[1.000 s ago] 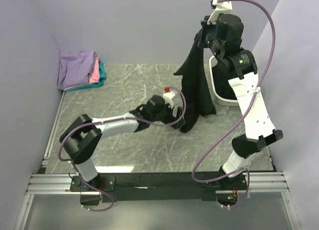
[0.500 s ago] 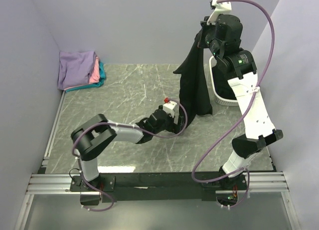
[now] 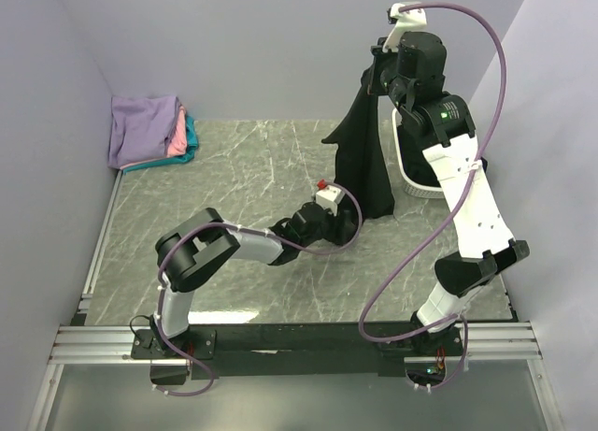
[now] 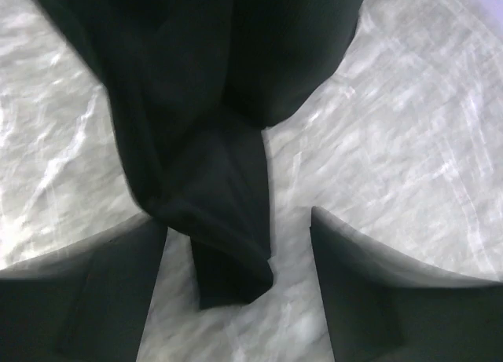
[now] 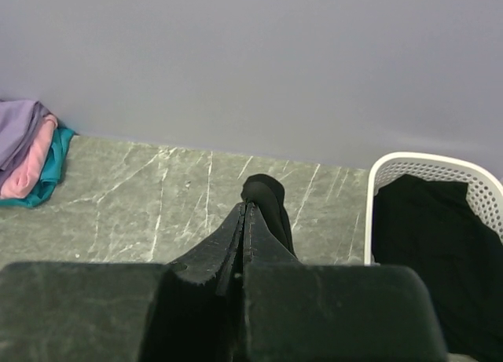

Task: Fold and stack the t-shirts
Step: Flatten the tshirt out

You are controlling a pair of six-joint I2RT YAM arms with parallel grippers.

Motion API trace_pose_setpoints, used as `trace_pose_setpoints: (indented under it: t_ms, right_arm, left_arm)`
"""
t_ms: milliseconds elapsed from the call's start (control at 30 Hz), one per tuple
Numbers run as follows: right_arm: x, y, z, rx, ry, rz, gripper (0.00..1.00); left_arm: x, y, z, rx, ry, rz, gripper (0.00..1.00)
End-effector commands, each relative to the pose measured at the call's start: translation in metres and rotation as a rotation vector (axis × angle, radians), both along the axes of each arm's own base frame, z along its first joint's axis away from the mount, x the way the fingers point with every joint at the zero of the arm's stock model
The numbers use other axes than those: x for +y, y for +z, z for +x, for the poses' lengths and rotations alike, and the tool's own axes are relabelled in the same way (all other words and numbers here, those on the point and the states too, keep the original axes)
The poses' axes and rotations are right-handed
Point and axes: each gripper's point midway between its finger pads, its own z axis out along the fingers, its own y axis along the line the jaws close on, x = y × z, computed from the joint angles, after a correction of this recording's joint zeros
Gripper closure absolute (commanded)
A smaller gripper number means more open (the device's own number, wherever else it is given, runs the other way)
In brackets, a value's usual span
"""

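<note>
A black t-shirt [image 3: 366, 160] hangs long and bunched from my right gripper [image 3: 383, 50], which is raised high at the back right and shut on its top edge [image 5: 266, 195]. The shirt's lower part reaches down to the table. My left gripper [image 3: 336, 227] is low on the table at the shirt's bottom end. In the left wrist view its fingers [image 4: 369, 283] stand apart on either side of a hanging black corner [image 4: 228, 260], with a gap on the right side. Folded lavender, pink and teal t-shirts [image 3: 149, 130] sit stacked at the back left.
A white perforated basket [image 3: 409, 174] stands at the back right behind the hanging shirt, with more black cloth [image 5: 424, 236] inside it. Grey walls close in the back and both sides. The marbled tabletop [image 3: 234, 169] shows between the stack and the arms.
My left gripper slid to the right, up to the shirt's bottom corner. The right gripper stayed almost still, and the shirt's lower end still reaches the table.
</note>
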Motion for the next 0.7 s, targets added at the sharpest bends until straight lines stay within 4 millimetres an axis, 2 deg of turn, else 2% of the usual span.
trace_pose_setpoints:
  t_ms: [0,33,133,167,200,233,267,300,333,367,400,433,467,500,533,567,633,667]
  right_arm:
    - [-0.006,0.03,-0.008,-0.089,-0.017,0.014,1.0]
    - [-0.007,0.032,-0.009,-0.094,-0.019,0.014,1.0]
    - [-0.013,0.033,-0.011,-0.098,-0.041,0.01,1.0]
    - [-0.017,0.035,-0.012,-0.102,-0.056,0.01,1.0]
    - [-0.021,0.035,-0.014,-0.104,-0.069,0.012,1.0]
    - [-0.023,0.035,-0.014,-0.104,-0.078,0.011,1.0]
    - [-0.026,0.035,-0.016,-0.104,-0.085,0.008,1.0]
    - [-0.031,0.037,-0.02,-0.109,-0.102,0.01,1.0]
    - [-0.036,0.037,-0.022,-0.111,-0.119,0.008,1.0]
    - [-0.04,0.038,-0.025,-0.114,-0.139,0.007,1.0]
    - [-0.047,0.042,-0.031,-0.125,-0.158,0.011,1.0]
    - [-0.051,0.043,-0.033,-0.13,-0.171,0.012,1.0]
    - [-0.056,0.044,-0.036,-0.134,-0.183,-0.01,1.0]
    - [-0.063,0.047,-0.044,-0.141,-0.203,-0.009,1.0]
    - [-0.065,0.047,-0.047,-0.141,-0.21,-0.006,1.0]
    - [-0.067,0.047,-0.051,-0.141,-0.215,0.001,1.0]
    - [-0.072,0.041,-0.063,-0.13,-0.217,-0.002,1.0]
    - [-0.072,0.038,-0.067,-0.124,-0.219,0.035,1.0]
  left_arm:
    - [-0.026,0.03,0.004,-0.031,-0.041,-0.092,0.88]
    - [-0.026,0.029,0.004,-0.027,-0.042,-0.092,0.99]
    - [-0.018,0.028,0.007,-0.031,0.0,-0.07,0.99]
    - [-0.013,0.036,0.009,-0.042,0.022,-0.075,0.99]
    - [-0.004,0.031,0.009,-0.032,0.044,-0.046,0.99]
    - [0.005,0.035,0.013,-0.054,0.076,-0.026,0.99]
    - [0.014,0.054,0.017,-0.077,0.112,-0.035,0.99]
    - [0.031,0.047,0.019,-0.052,0.152,0.026,0.99]
    - [0.041,0.055,0.022,-0.059,0.175,0.036,0.99]
    - [0.058,0.081,0.026,-0.083,0.219,0.02,0.99]
    - [0.081,0.087,0.037,-0.073,0.276,0.029,0.99]
    - [0.102,0.087,0.038,-0.044,0.306,0.072,0.99]
    - [0.13,0.119,0.047,-0.071,0.365,0.038,0.99]
    - [0.15,0.131,0.051,-0.078,0.408,0.038,0.99]
    - [0.169,0.135,0.049,-0.066,0.439,0.068,0.99]
    - [0.194,0.172,0.05,-0.12,0.48,0.029,0.99]
    - [0.22,0.199,0.046,-0.164,0.511,0.03,0.99]
    - [0.238,0.22,0.04,-0.18,0.538,0.029,0.99]
